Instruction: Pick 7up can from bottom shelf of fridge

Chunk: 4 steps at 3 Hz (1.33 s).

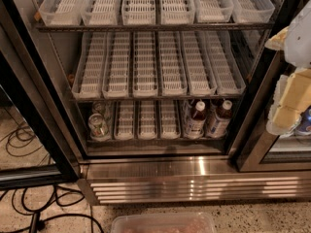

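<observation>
The fridge (pixel 204 166) stands open in front of me, with a black frame and a louvred steel base panel. The bottom shelf (pixel 146 139) is dim and holds white slotted lane trays. The 7up can (pixel 98 126) stands upright at the front of the far-left lane, its silver top showing. A second can (pixel 101 108) stands right behind it. My gripper (pixel 285 111), pale yellow and white, hangs at the right edge of the view, outside the fridge, in front of the right door frame. It is far right of the can and a little higher.
Two white-capped brown bottles (pixel 197 118) (pixel 219 118) stand on the right of the bottom shelf. The two upper tiers (pixel 146 72) hold empty white trays. The open door's black frame (pixel 34 110) runs down the left. Black cables (pixel 29 198) lie on the floor. A clear plastic tub (pixel 163 223) sits below.
</observation>
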Motion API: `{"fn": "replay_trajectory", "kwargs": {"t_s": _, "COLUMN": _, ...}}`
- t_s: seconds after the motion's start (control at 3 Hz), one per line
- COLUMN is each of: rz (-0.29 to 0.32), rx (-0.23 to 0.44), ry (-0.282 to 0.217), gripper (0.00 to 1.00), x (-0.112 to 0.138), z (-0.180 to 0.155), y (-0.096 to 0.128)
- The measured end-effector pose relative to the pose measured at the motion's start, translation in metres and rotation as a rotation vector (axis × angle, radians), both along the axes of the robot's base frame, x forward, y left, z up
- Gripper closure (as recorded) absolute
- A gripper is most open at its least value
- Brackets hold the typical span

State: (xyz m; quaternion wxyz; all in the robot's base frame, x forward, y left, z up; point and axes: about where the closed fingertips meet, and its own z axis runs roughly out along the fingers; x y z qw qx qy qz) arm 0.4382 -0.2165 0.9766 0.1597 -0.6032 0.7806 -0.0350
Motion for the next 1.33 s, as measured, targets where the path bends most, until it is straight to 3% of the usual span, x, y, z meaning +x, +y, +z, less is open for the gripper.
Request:
{"fn": "replay_trajectory", "kwargs": {"t_s": 0.67, "rz": -0.010, "rx": 0.021, "ry": 0.015, "gripper": 0.00, "x": -0.001, "z": -0.018, "y": 0.001}}
{"fn": "replay_trajectory", "kwargs": {"t_s": 1.33, "rz": -0.096, "rx": 0.104, "ry": 0.089, "gripper": 0.00, "x": -0.010, "z": -0.150, "y": 0.003}}
